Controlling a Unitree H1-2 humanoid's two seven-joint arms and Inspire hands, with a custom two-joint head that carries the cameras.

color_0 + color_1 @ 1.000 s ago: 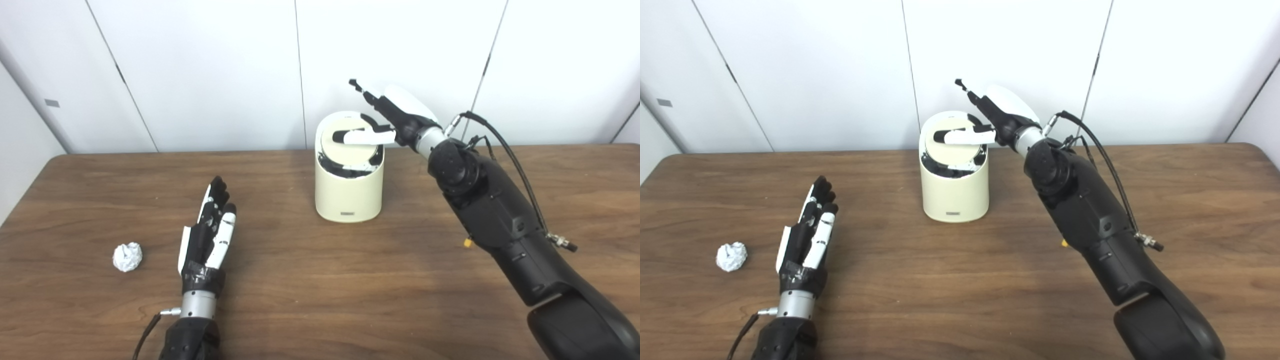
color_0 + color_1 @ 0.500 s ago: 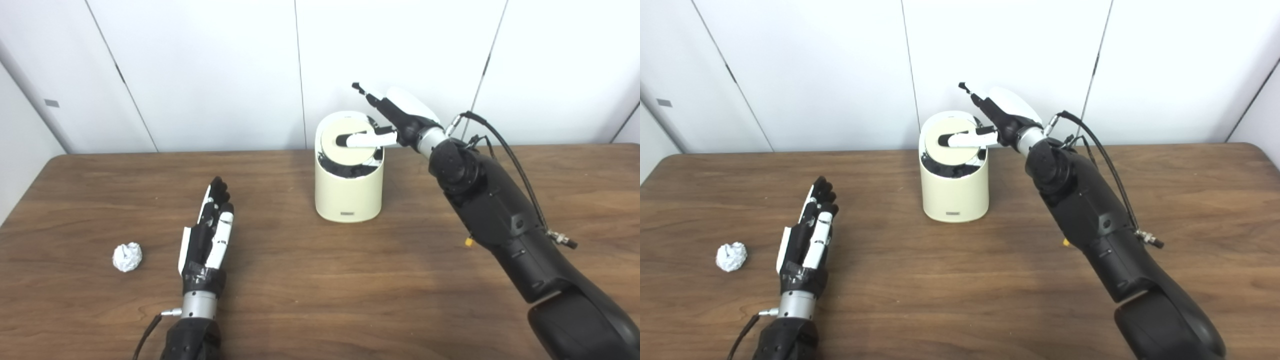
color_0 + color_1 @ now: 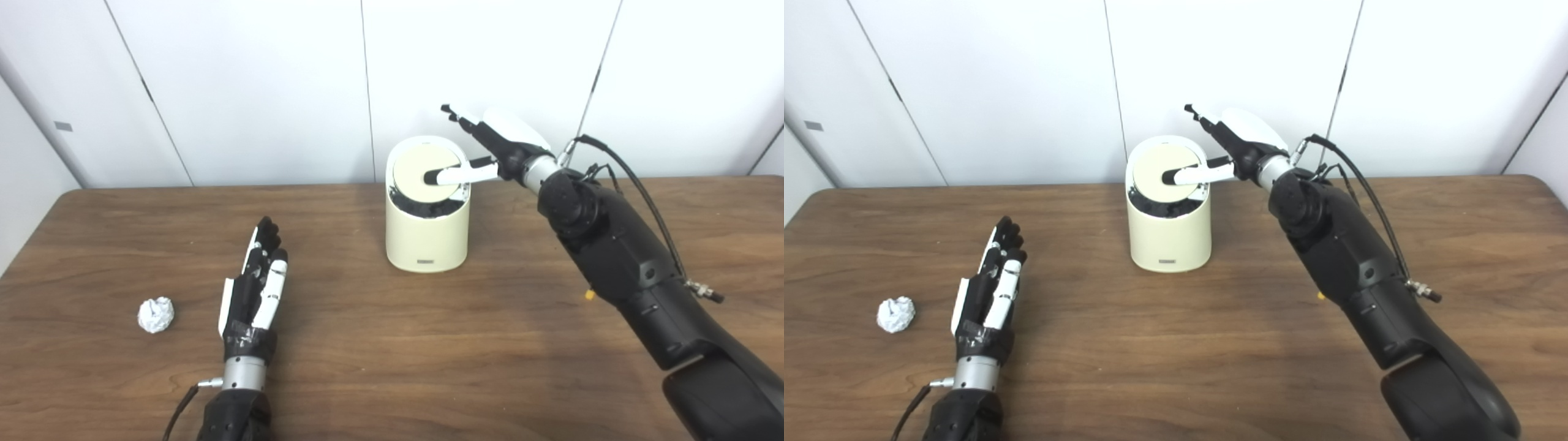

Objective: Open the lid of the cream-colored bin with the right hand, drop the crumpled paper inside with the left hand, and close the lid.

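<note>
The cream-colored bin [image 3: 427, 236] stands at the back middle of the wooden table [image 3: 429, 355]. Its round lid [image 3: 415, 174] is shut, with a shiny dark band showing along its front edge. My right hand [image 3: 493, 144] hovers at the bin's upper right, open. Its thumb lies on the right part of the lid and its fingers point up and away. The crumpled paper [image 3: 155, 315] rests on the table at the front left. Just right of the paper, my left hand [image 3: 254, 288] lies open and holds nothing.
White wall panels [image 3: 245, 86] rise close behind the table's far edge. Cables [image 3: 637, 202] loop off my right forearm, which slants across the table's right side. Bare wood lies between the bin and my left hand.
My right hand has drawn back slightly to the right, its thumb tip still near the lid's middle. More of the lid's face shows now. Left hand and paper have not moved.
</note>
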